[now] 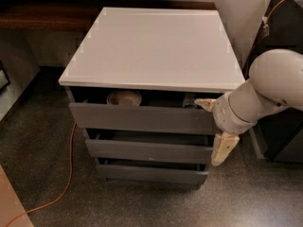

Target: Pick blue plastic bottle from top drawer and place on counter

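Observation:
The top drawer [142,118] of the grey cabinet stands a little open under the white counter [151,46]. In the drawer's dark gap at the right end a small pale, bluish shape [189,100] shows, apparently the blue plastic bottle, mostly hidden under the counter's edge. My gripper [208,131] is at the drawer's right front corner, open and empty. One pale finger [206,103] points left at the gap beside the bottle. The other finger [224,148] hangs down in front of the middle drawer.
A round pale bowl-like thing [124,97] lies in the top drawer's left part. Two more grey drawers [147,150] sit below, slightly pulled out. An orange cable [66,174] runs over the floor at the left. A dark wooden shelf [42,15] is behind, dark furniture [284,126] at right.

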Available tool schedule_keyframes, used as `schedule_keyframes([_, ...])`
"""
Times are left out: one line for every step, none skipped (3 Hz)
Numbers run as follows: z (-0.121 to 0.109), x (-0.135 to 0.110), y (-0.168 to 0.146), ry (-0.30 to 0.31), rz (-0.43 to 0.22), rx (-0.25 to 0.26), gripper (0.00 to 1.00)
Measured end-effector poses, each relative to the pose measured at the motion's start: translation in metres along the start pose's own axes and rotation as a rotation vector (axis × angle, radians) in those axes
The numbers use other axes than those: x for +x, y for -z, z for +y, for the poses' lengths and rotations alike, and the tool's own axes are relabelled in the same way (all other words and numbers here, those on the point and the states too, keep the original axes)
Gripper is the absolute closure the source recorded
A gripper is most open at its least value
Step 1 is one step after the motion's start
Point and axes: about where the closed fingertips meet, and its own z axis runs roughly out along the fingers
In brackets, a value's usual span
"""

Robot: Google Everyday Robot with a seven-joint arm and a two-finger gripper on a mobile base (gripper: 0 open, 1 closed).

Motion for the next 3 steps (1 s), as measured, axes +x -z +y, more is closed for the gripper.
schedule_keyframes([-0.013,0.009,-0.038,0.032,-0.026,0.035,0.0])
schedule_keyframes([-0.029,0.018,-0.064,0.038,-0.037,0.054,0.0])
schedule_keyframes([-0.045,0.028,-0.09,0.036,-0.039,0.055,0.0])
